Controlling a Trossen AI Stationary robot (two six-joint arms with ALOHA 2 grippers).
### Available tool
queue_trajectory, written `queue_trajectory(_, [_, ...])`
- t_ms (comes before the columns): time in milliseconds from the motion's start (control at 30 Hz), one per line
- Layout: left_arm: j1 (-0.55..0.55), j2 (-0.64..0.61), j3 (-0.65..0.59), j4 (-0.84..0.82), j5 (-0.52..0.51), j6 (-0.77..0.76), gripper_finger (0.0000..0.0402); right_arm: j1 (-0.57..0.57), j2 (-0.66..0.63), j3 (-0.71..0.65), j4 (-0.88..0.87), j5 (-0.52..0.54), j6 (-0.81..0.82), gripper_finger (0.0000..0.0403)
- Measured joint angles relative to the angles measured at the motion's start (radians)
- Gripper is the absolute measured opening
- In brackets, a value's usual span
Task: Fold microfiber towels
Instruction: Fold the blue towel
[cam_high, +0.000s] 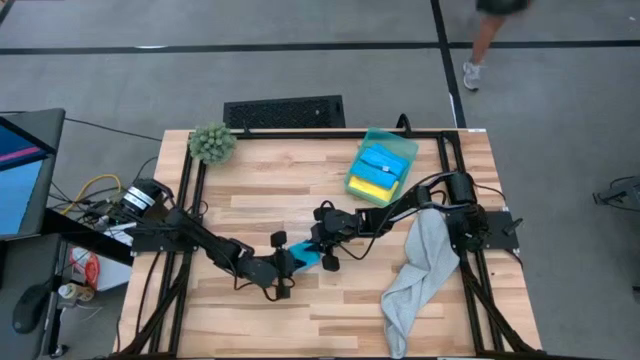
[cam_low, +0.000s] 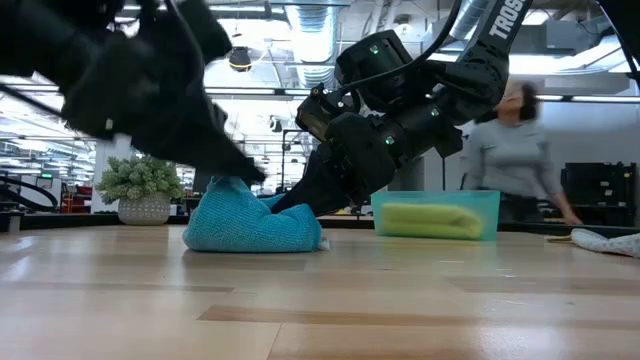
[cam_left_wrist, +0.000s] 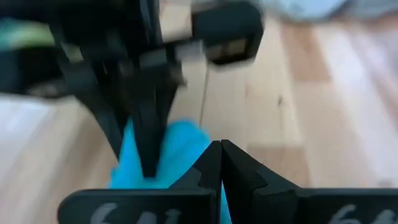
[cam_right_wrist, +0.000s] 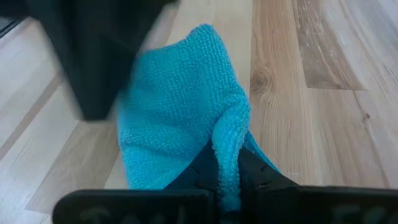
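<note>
Near the middle of the worktop (cam_high: 260, 200), a little toward its front edge, a bright blue towel (cam_high: 306, 255) is lying bunched in a low heap, with both arms meeting over it. The right gripper (cam_right_wrist: 229, 177) is pinching a raised fold of this blue towel between its narrowly parted fingers. The left gripper (cam_left_wrist: 221, 165) is sitting just beside the same cloth from the other side, its fingers pressed fully together; whether any cloth is caught between them cannot be told.

The pale grey towel (cam_high: 418, 275) is lying beside the right arm's base near the right edge and trailing toward the front right corner. In the green bin (cam_high: 405, 152) near the back edge, a blue towel (cam_high: 385, 162) and a yellow towel (cam_high: 372, 186) are lying folded. A fuzzy green plant (cam_high: 212, 142) is standing at the back left corner. A person (cam_low: 505, 150) is standing beyond the table.
</note>
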Motion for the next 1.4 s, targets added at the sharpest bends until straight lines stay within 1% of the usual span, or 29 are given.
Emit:
queue_trajectory(67, [0.000, 0.032, 0.011, -0.040, -0.001, -0.046, 0.0000, 0.000, 0.000, 0.000, 0.000, 0.000, -0.005, 0.0038])
queue_trajectory(200, [-0.005, 0.073, 0.012, -0.058, -0.008, -0.136, 0.0000, 0.000, 0.000, 0.000, -0.002, -0.002, -0.005, 0.0038])
queue_trajectory(300, [-0.019, 0.085, 0.014, -0.080, -0.018, -0.190, 0.0000, 0.000, 0.000, 0.000, -0.012, -0.002, -0.006, 0.0039])
queue_trajectory(467, [-0.046, 0.085, 0.015, -0.135, -0.064, -0.267, 0.0000, -0.013, 0.000, 0.001, -0.025, -0.012, 0.011, 0.0047])
queue_trajectory(600, [-0.052, 0.086, 0.014, -0.140, -0.069, -0.282, 0.0000, -0.020, -0.007, 0.000, -0.031, -0.020, 0.018, 0.0065])
queue_trajectory(733, [-0.052, 0.086, 0.014, -0.144, -0.069, -0.288, 0.0000, -0.026, -0.046, -0.003, -0.060, -0.011, 0.019, 0.0084])
queue_trajectory(867, [-0.052, 0.086, 0.014, -0.147, -0.068, -0.289, 0.0000, -0.039, -0.086, -0.003, -0.078, -0.008, 0.007, 0.0095])
queue_trajectory(933, [-0.052, 0.086, 0.013, -0.147, -0.067, -0.288, 0.0000, -0.044, -0.091, -0.003, -0.084, -0.010, 0.015, 0.0098])
queue_trajectory(1033, [-0.052, 0.086, 0.013, -0.148, -0.070, -0.289, 0.0000, -0.038, -0.091, -0.003, -0.059, -0.049, 0.037, 0.0100])
queue_trajectory(1200, [-0.053, 0.086, 0.013, -0.149, -0.076, -0.290, 0.0000, -0.030, -0.111, -0.003, -0.062, -0.034, 0.030, 0.0098])
queue_trajectory(1400, [-0.053, 0.087, 0.012, -0.149, -0.075, -0.291, 0.0000, -0.066, -0.161, -0.008, -0.065, -0.025, 0.007, 0.0097])
